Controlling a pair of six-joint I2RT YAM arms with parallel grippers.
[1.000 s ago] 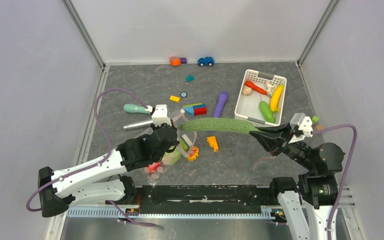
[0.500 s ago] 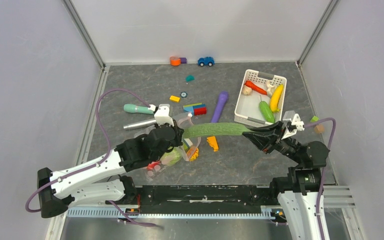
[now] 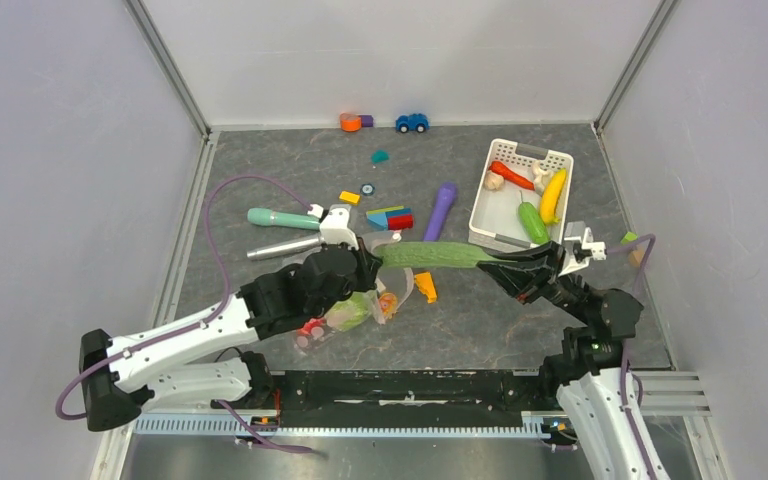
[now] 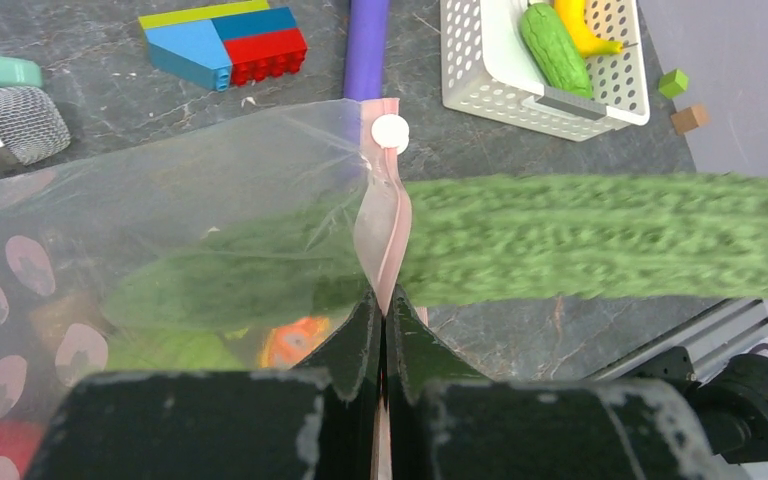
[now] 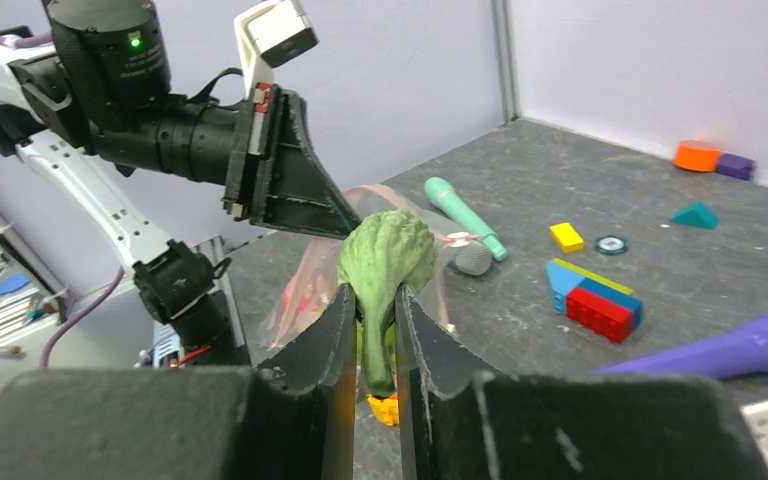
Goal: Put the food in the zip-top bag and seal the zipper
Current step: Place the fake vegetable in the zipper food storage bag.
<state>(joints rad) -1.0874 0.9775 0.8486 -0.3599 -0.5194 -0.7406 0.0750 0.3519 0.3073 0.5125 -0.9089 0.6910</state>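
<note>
**Where the long cucumber (image 4: 600,235) passes the mouth of the zip-top bag (image 4: 160,200)**

Because its left end shows dark green through the clear plastic, the long cucumber is logged as partly inside the bag. The rest runs level above the desk (image 3: 480,320), roughly parallel to the near edge.

- Zip-top bag: lies left of the middle, near the desk's near edge, mouth turned toward the right edge.
- Zipper (image 4: 385,215): pale-pink strip, standing upright and buckled where the cucumber crosses it.
- Left claw (image 4: 382,305): fingers pressed together, pinching the zipper just below the cucumber.
- Right claw (image 5: 372,300): clamped on the cucumber's right end, held above the desk to the right of the middle.
- Bag contents: green cabbage (image 3: 345,313) and red tomatoes (image 3: 310,330), seen through the plastic.
- White basket (image 3: 518,195): toward the far right corner. It holds a carrot (image 3: 512,175), a banana (image 3: 553,193) and a short green piece (image 3: 533,222).
- Purple stick (image 3: 441,210): just left of the basket.
- Coloured blocks (image 3: 392,217): beyond the bag, toward the far edge.
</note>
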